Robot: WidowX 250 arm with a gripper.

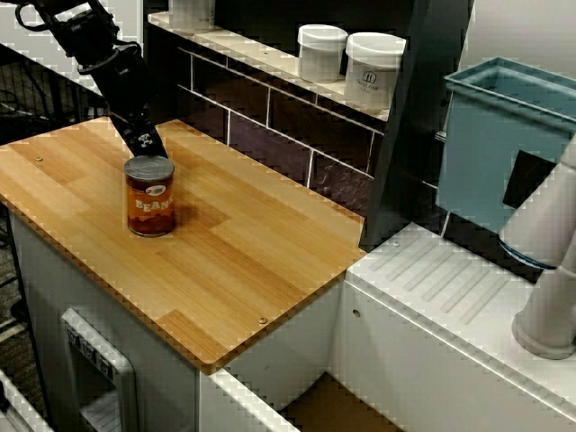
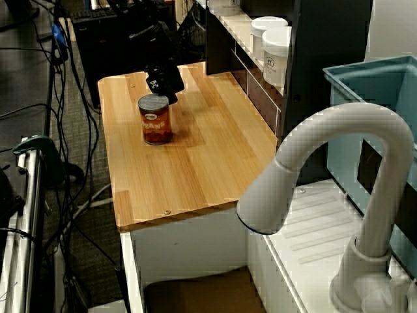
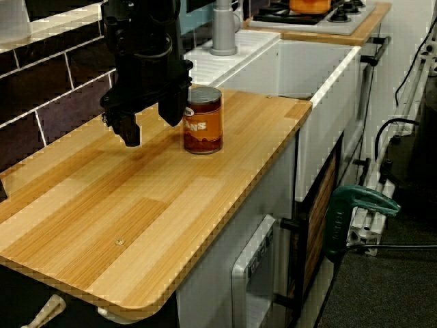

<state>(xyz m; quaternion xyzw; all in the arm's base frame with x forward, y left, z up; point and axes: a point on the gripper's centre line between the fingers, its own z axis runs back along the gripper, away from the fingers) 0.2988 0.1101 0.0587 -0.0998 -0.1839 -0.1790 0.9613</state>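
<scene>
A brown tin can point(image 1: 150, 196) labelled BEANS stands upright on the wooden countertop point(image 1: 243, 261). My black gripper point(image 1: 144, 144) hangs just behind the can on its wall side, fingers pointing down. In the low view along the counter the gripper point(image 3: 150, 126) is open, with its two fingertips point(image 3: 130, 135) a little above the wood and nothing between them. There the can point(image 3: 203, 119) stands just right of the nearer finger, outside the jaws; I cannot tell if they touch. Seen past the tap, the gripper point(image 2: 163, 83) is behind the can point(image 2: 156, 119).
Three white jars point(image 1: 321, 52) point(image 1: 373, 70) stand on the tiled ledge behind the counter. A teal bin point(image 1: 504, 135) and a white tap point(image 2: 339, 169) are over by the sink drainboard point(image 1: 450, 288). A green clamp point(image 3: 358, 205) and cables point(image 2: 65, 98) lie off the counter's open side.
</scene>
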